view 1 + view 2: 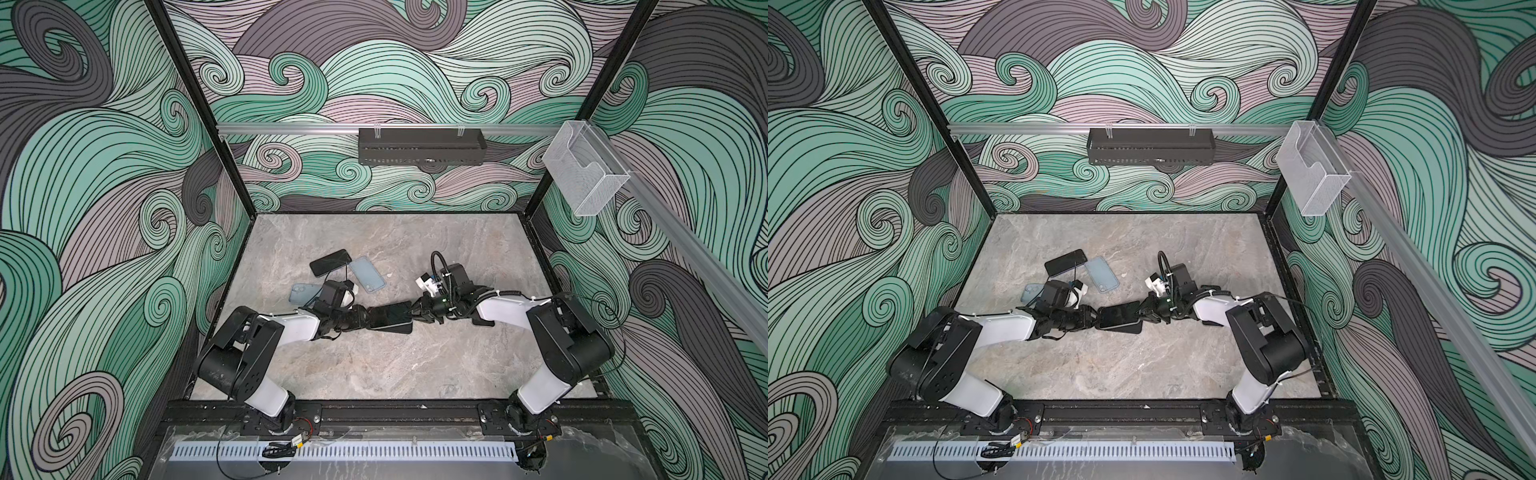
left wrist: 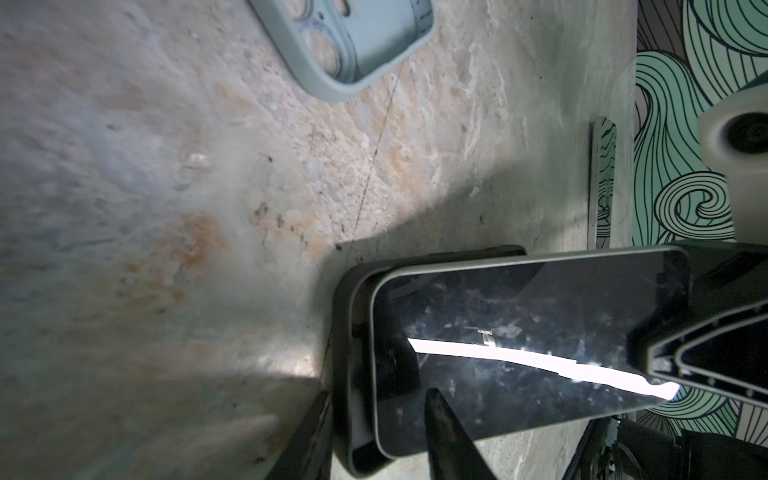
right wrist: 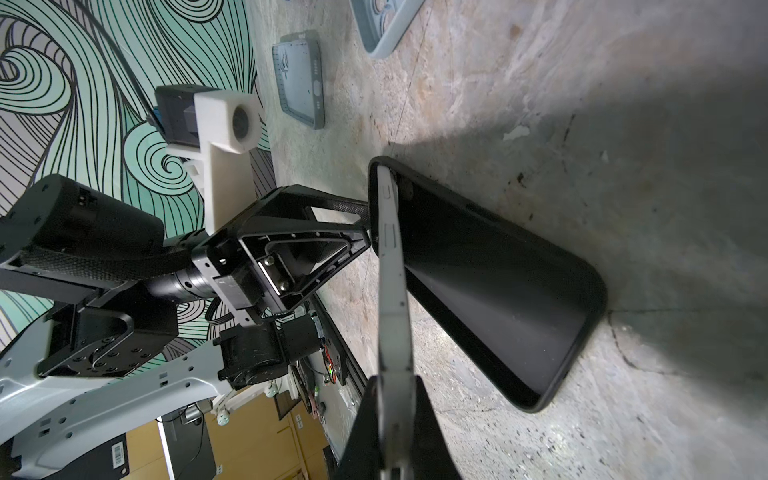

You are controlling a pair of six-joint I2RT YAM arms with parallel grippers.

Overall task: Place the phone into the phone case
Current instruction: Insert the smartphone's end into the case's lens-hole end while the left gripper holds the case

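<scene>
We see the 2 arms meeting nose to nose at the middle of the bench, and the layout reads to us as a hinge-in move. The case lies flat on the bench with its open side up, so it can take the phone from above. The phone sits over it at a slant. In the left wrist view its end on the left arm's side is tucked down inside the case rim, while the right wrist view shows the other end raised clear of the case floor. The right gripper is clamped tight on that raised end, pinching the phone across front and back. We take this as a way to steer the tilt without blocking the rim the phone must drop into. The left gripper is partly closed, its fingers on either side of the case's end with the tucked phone end between them. It looks pinched there to stop the case sliding or lifting, though we cannot tell how firmly. We judge the insertion about half done: the raised end is not yet lowered and pressed home. A second phone and a pale blue case lie apart behind, out of the way.
</scene>
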